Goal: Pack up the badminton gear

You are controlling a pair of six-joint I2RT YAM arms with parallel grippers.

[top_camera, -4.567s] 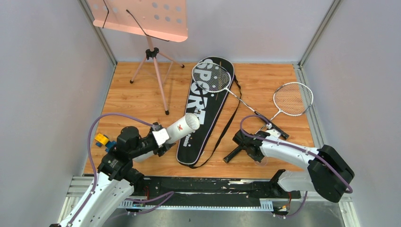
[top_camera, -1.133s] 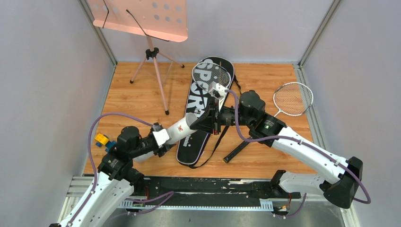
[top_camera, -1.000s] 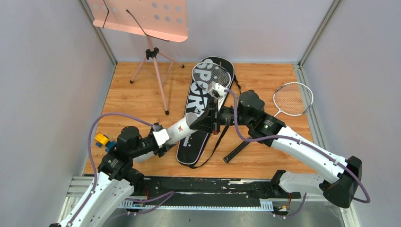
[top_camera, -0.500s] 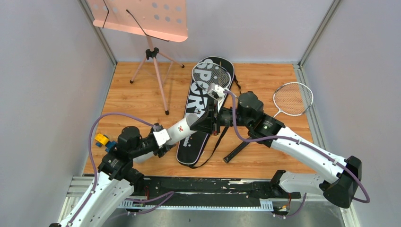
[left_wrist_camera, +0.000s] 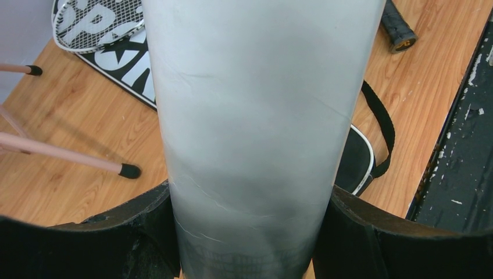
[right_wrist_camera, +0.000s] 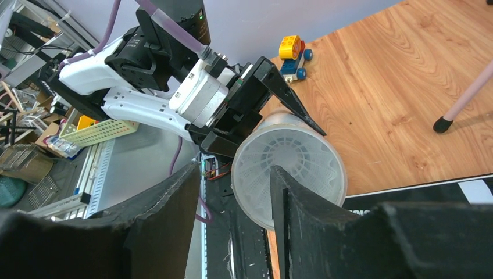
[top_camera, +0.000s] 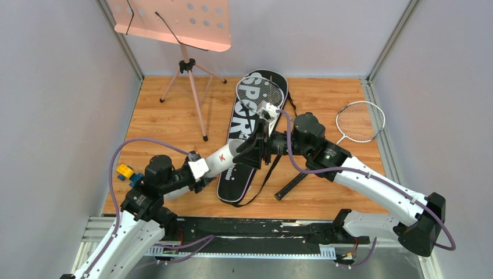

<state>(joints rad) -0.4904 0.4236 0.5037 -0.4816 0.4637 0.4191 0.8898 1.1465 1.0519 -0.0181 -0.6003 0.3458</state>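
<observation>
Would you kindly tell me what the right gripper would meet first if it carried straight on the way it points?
Most likely the open mouth of the white tube, held up by the left gripper. The right gripper is open right before that rim, though how near is hard to judge.

It is a robotics lab: grey panel walls enclose a wooden table, and cluttered boxes and cables stand behind.

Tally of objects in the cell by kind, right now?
Rackets: 2
Tube: 1
Bag: 1
Shuttlecock: 1, seen inside the tube mouth
Music stand: 1
Toy: 1
Total: 7
</observation>
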